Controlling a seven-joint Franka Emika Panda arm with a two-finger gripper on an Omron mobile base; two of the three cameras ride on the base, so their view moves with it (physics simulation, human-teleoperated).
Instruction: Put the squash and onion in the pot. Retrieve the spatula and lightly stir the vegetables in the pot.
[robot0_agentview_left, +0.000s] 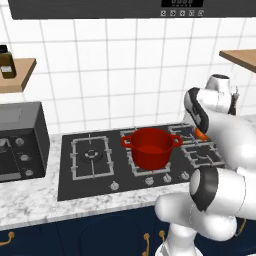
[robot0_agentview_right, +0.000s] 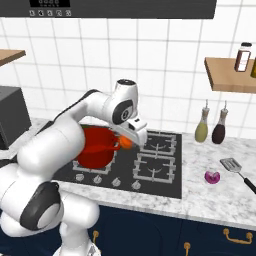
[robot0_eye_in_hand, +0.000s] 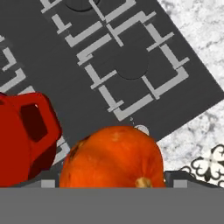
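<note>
My gripper (robot0_eye_in_hand: 113, 183) is shut on the orange squash (robot0_eye_in_hand: 113, 155), which sits between the finger tips. The squash (robot0_agentview_right: 126, 142) hangs above the stove, just right of the red pot's (robot0_agentview_right: 95, 147) near handle. From the left base view the squash (robot0_agentview_left: 200, 134) peeks out behind the arm, right of the pot (robot0_agentview_left: 150, 146). The pot's handle and wall (robot0_eye_in_hand: 26, 135) lie to the left in the hand view. A purple-magenta onion (robot0_agentview_right: 212, 177) rests on the marble counter right of the stove. The grey spatula (robot0_agentview_right: 232, 164) lies just beyond it, handle toward the counter's right end.
The black gas stove (robot0_agentview_left: 90, 175) carries the pot on its middle burner. Two bottles (robot0_agentview_right: 201, 128) (robot0_agentview_right: 218, 131) stand at the wall behind the onion. A wooden shelf (robot0_agentview_right: 227, 75) hangs above them. A dark oven box (robot0_agentview_left: 20, 140) stands left of the stove.
</note>
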